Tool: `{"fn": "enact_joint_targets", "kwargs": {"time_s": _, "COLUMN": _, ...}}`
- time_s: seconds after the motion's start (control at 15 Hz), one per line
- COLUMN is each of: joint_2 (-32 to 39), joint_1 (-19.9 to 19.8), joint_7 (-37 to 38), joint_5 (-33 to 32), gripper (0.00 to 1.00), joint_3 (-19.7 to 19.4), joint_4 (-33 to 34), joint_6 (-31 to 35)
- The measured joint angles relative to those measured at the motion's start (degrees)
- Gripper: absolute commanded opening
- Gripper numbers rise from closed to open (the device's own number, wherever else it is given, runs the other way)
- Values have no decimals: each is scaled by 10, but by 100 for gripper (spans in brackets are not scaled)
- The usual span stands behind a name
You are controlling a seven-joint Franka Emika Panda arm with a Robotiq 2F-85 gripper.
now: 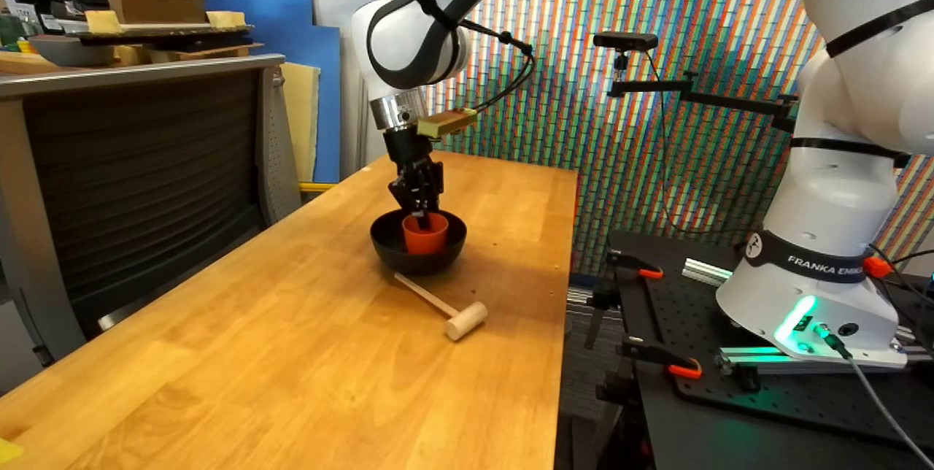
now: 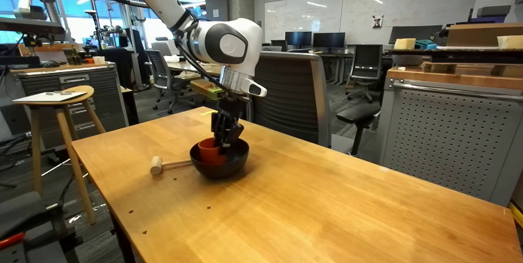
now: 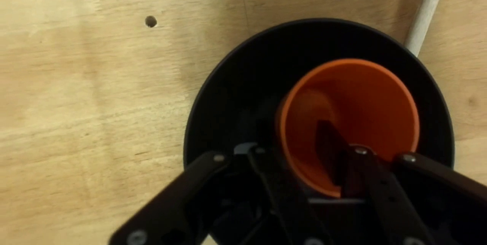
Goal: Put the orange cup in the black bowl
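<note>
The orange cup (image 1: pixel 425 237) stands inside the black bowl (image 1: pixel 398 258) on the wooden table. Both show in both exterior views, with the cup (image 2: pixel 208 153) in the bowl (image 2: pixel 220 170). In the wrist view the cup (image 3: pixel 365 96) sits toward the right side of the bowl (image 3: pixel 243 85). My gripper (image 1: pixel 422 217) points down into the bowl; it also shows in an exterior view (image 2: pixel 222 143). In the wrist view the gripper (image 3: pixel 295 134) is partly open, one finger inside the cup and the other outside its wall, with a gap beside the wall. The outer fingertip is dark against the bowl.
A light wooden mallet (image 1: pixel 465 320) lies on the table (image 1: pixel 328 360) close beside the bowl, its handle end near the bowl's side. It also shows in an exterior view (image 2: pixel 156 165). An office chair (image 2: pixel 286 95) stands at the table's long edge.
</note>
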Motion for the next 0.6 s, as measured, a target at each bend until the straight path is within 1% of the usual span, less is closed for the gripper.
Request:
{"fn": "enact_joint_targets", "kwargs": {"time_s": 0.13, "joint_2": -18, "joint_1": 2, "joint_7": 0, "joint_5": -6, "gripper": 84, "joint_3": 0, "joint_4": 1, "joint_6": 2}}
{"fn": "enact_joint_targets", "kwargs": {"time_s": 0.27, "joint_2": -52, "joint_1": 5, "joint_7": 0, "joint_5": -17, "gripper": 98, "joint_3": 0, "joint_4": -5, "joint_6": 3}}
{"fn": "enact_joint_targets", "kwargs": {"time_s": 0.33, "joint_2": -75, "joint_1": 6, "joint_7": 0, "joint_5": -28, "gripper": 100, "joint_3": 0, "joint_4": -11, "joint_6": 3}}
{"fn": "enact_joint_targets", "kwargs": {"time_s": 0.6, "joint_2": -186, "joint_1": 11, "joint_7": 0, "joint_5": -66, "gripper": 100, "joint_3": 0, "joint_4": -55, "joint_6": 3}}
